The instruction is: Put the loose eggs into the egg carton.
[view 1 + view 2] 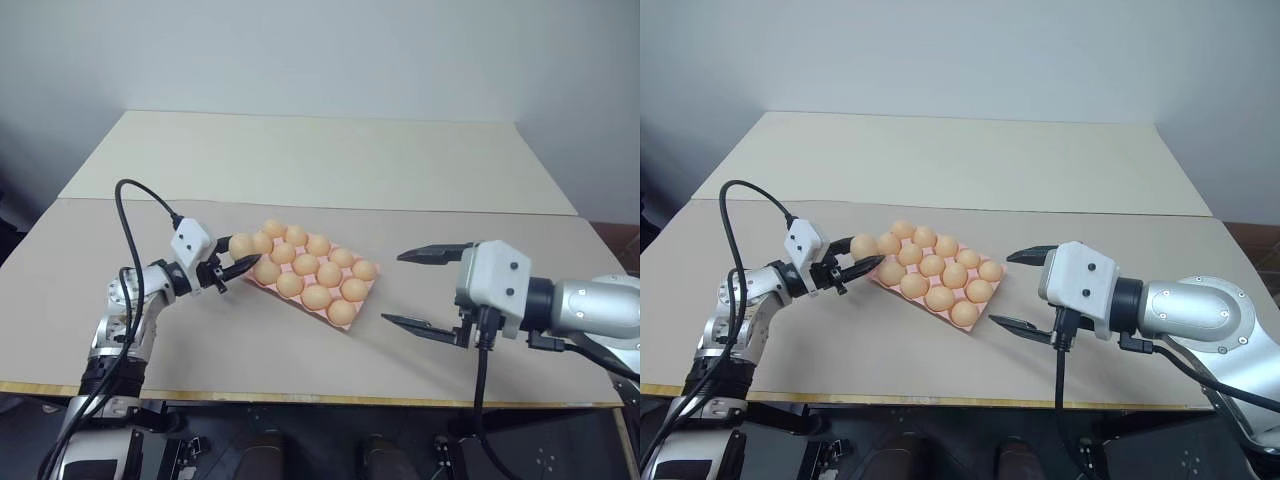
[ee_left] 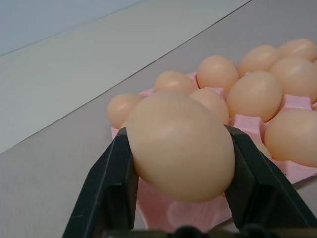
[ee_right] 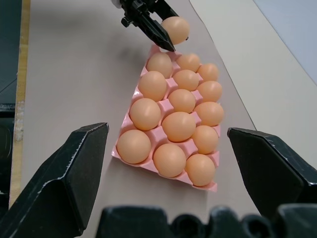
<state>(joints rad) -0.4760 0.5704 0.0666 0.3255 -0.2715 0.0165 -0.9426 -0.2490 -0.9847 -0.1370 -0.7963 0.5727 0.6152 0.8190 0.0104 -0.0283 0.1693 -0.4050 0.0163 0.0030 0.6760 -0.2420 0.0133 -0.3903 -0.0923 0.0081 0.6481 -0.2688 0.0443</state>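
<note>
The pink egg carton (image 3: 210, 187) lies slantwise at the middle of the table with several tan eggs (image 1: 305, 264) seated in its wells. My left gripper (image 1: 243, 256) is opening around one loose egg (image 2: 181, 146), level just above the carton's left corner. In the left wrist view a bare pink well (image 2: 173, 213) shows below the egg. My right gripper (image 1: 392, 288) hovers to the right of the carton, apart from it, with its jaws wide open and nothing between them.
The table top is two beige boards: a near one (image 1: 250, 350) and a lighter far one (image 1: 320, 150) against a white wall. The near wooden edge (image 1: 300, 396) runs below both arms. A black cable (image 1: 125, 215) loops over my left arm.
</note>
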